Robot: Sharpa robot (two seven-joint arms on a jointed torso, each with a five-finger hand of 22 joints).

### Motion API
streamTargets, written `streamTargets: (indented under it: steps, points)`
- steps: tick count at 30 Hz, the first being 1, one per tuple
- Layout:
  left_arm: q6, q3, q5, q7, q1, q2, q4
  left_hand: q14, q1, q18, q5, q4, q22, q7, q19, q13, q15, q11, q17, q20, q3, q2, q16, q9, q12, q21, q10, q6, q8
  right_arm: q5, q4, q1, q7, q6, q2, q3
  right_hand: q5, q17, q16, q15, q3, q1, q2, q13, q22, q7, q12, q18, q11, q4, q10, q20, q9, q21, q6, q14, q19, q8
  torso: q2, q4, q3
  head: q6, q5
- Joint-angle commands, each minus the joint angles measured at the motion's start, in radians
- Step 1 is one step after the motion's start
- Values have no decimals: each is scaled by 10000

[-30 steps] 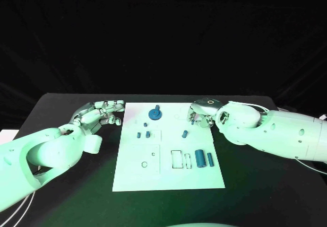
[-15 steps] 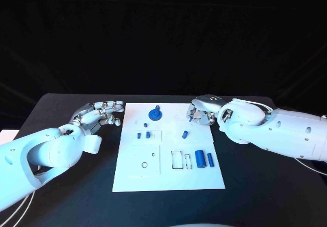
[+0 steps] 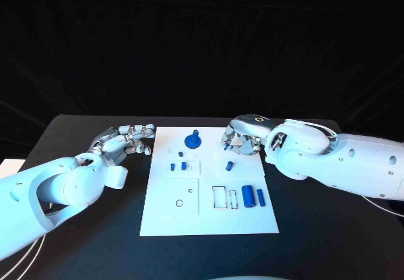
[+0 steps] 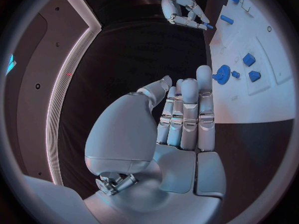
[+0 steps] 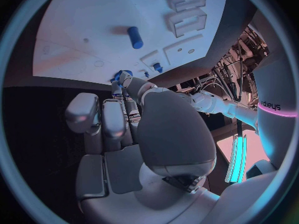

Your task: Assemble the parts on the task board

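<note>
A small blue part (image 4: 207, 26) looks pinched in the right hand (image 3: 240, 140) fingers over the white plastic task board (image 3: 211, 219) far edge. Left hand (image 3: 128, 140) fingers are close together, empty, beside it. If tilted, it could be jammed or dropped.

Place: I took it for a robotics lab or test cell.
Backdrop: black all round the black table (image 3: 84, 233).
Fixture: one white task board (image 3: 211, 219) at the table's middle.
Gear: exposed cables (image 5: 233, 67) and lit equipment beside the table.
</note>
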Motion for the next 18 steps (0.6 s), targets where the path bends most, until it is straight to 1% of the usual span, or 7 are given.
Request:
streamTargets:
  steps: [1, 4, 9, 12, 13, 15, 18]
  points:
    - [94, 6, -57, 33, 1, 28, 24, -51, -5, 176, 38, -12, -13, -15, 0, 11, -10, -8, -8, 87, -31, 76, -32, -12, 29, -55, -48, -48, -31, -58, 247, 12, -286, -8, 192, 3, 49, 15, 39, -25, -37, -92, 29, 41, 18, 5, -23, -171, -303, 43, 273, 76, 14, 62, 63, 448, -7, 41, 5, 21, -7, -17, 96]
    - [85, 6, -57, 38, 1, 27, 28, -51, -5, 176, 38, -12, -13, -15, 0, 11, -10, -8, -8, 87, -31, 76, -32, -12, 29, -55, -48, -48, -31, -193, 383, 7, -406, 51, 383, 1, 47, 44, 71, -33, -52, -136, 51, 41, 35, 0, -29, -175, -310, 60, 286, 80, 23, 75, 84, 452, -3, 48, 7, 20, -7, -28, 144]
    - [69, 6, -57, 50, 1, 19, 50, -59, 0, 176, 38, -17, -20, -12, -1, 14, -7, -4, -20, 90, -33, 76, -36, -16, 37, -63, -63, -58, -30, -376, 498, -54, -544, 132, 794, -8, 50, 70, 105, -55, -52, -155, 106, 47, 80, -21, -24, -182, -335, 58, 337, 82, 40, 107, 129, 458, 13, 67, 5, 2, -20, -87, 317]
    - [67, 6, -57, 57, 1, 21, 61, -59, 0, 176, 38, -17, -20, -12, -1, 14, -7, -4, -20, 90, -33, 76, -36, -16, 37, -63, -63, -58, -30, -475, 547, -141, -586, 170, 1021, -15, 51, 66, 104, -62, -48, -157, 127, 49, 97, -21, -23, -184, -341, 55, 353, 82, 45, 119, 140, 457, 19, 71, 3, 15, -13, -89, 420]
    - [67, 6, -57, 60, 1, 23, 63, -59, 0, 176, 38, -17, -20, -12, -1, 14, -7, -4, -20, 90, -33, 76, -36, -16, 37, -63, -63, -58, -30, -495, 556, -176, -591, 186, 1094, -17, 51, 66, 104, -62, -48, -157, 128, 49, 97, -21, -23, -184, -341, 55, 353, 82, 45, 119, 140, 457, 19, 71, 4, 13, -13, -65, 456]
    - [66, 6, -58, 65, 1, 25, 68, -59, 0, 176, 38, -17, -20, -12, -1, 14, -7, -4, -20, 90, -33, 76, -36, -16, 37, -63, -63, -58, -30, -521, 561, -249, -592, 216, 1223, -23, 51, 67, 106, -65, -46, -156, 133, 50, 104, -22, -23, -185, -343, 53, 358, 81, 46, 124, 143, 458, 22, 72, 4, 21, -12, -89, 498]
    - [66, 6, -73, 69, 1, 21, 81, -59, 0, 176, 38, -17, -20, -12, -1, 14, -7, -4, -20, 90, -33, 76, -36, -16, 37, -63, -63, -58, -30, -576, 537, -396, -570, 254, 1445, -35, 52, 70, 110, -67, -44, -154, 139, 50, 97, -22, -23, -183, -345, 48, 361, 81, 47, 120, 145, 458, 20, 72, 6, 12, -7, -149, 622]
